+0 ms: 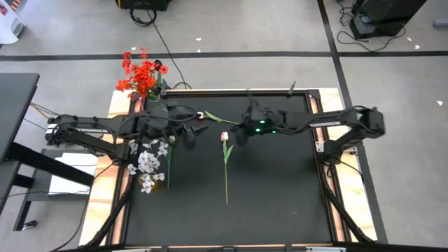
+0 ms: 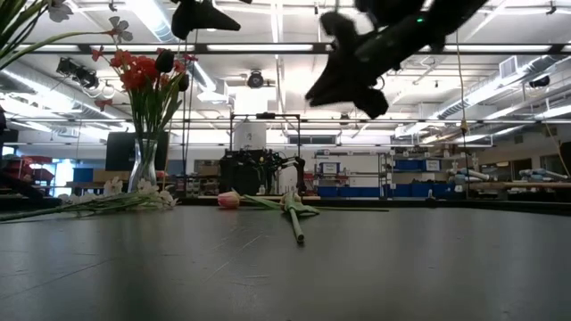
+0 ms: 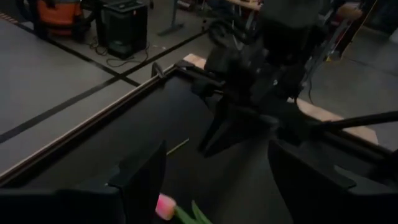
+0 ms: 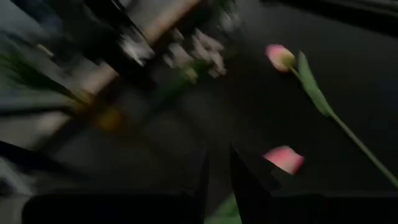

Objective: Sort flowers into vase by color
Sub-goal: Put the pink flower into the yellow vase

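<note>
My L pincer [image 1: 189,138] hangs above the dark surface [image 1: 280,196], just beside the vase [image 1: 155,98], fingers [image 3: 140,180] spread wide w/ nothing between them. My R pincer [image 1: 239,137] hangs near the middle of the surface, close to the L one, above the pink tulips; its fingers [image 4: 242,180] sit nearly together w/ a thin gap, nothing pinched that I can see.

Red sprays [image 1: 141,73] stand upright in the glass vase at the far L corner of the surface. White sprays [image 1: 149,164] lie flat on the L side, nearer the front than the vase. One tulip [image 1: 225,137] lies mid-surface, bloom under my R pincer, stem running toward the front edge. A 2nd tulip [image 1: 203,115] lies farther back, btw the two pincers, its stem going off toward the R arm. Both tulips apart from the vase.
</note>
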{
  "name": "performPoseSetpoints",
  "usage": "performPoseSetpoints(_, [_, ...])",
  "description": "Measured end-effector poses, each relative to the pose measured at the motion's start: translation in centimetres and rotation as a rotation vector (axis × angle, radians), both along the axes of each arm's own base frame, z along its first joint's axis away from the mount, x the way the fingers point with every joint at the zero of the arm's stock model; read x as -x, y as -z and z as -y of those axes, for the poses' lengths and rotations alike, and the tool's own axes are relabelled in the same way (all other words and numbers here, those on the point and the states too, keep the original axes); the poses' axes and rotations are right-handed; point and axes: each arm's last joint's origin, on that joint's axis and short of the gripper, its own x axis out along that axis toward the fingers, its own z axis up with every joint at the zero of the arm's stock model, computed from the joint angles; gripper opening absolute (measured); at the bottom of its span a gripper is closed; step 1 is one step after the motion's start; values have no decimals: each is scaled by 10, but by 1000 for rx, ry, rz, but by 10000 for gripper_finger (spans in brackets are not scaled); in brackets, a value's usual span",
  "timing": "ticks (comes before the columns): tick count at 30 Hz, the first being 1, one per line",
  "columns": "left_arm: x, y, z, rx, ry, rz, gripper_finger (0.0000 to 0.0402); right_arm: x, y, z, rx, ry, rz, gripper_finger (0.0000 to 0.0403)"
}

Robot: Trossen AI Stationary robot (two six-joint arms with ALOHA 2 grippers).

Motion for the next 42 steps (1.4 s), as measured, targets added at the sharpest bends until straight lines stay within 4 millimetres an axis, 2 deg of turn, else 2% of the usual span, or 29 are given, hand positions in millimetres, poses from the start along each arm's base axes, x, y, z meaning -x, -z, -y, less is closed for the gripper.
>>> performPoseSetpoints(9, [2,7,5,4,37,-82,286,-40,35,18,159,-16,-367,74])
performPoseSetpoints(13, [5,12,4,18,26,-135,286,-55,54,31,211,-39,-436,74])
performPoseSetpoints(17, [6,15,4,66,5,-150,286,-65,70,51,181,-21,-468,74])
performPoseSetpoints(22, [8,19,4,96,-12,-176,286,-73,75,78,165,-38,-517,74])
performPoseSetpoints(29, [10,21,4,97,-15,-206,286,-79,94,107,59,-119,-721,74])
performPoseSetpoints(38, [10,22,3,93,-17,-221,286,-87,106,115,16,-159,-747,73])
performPoseSetpoints(42, [11,24,3,84,-15,-241,286,-86,108,115,9,-165,-763,52])
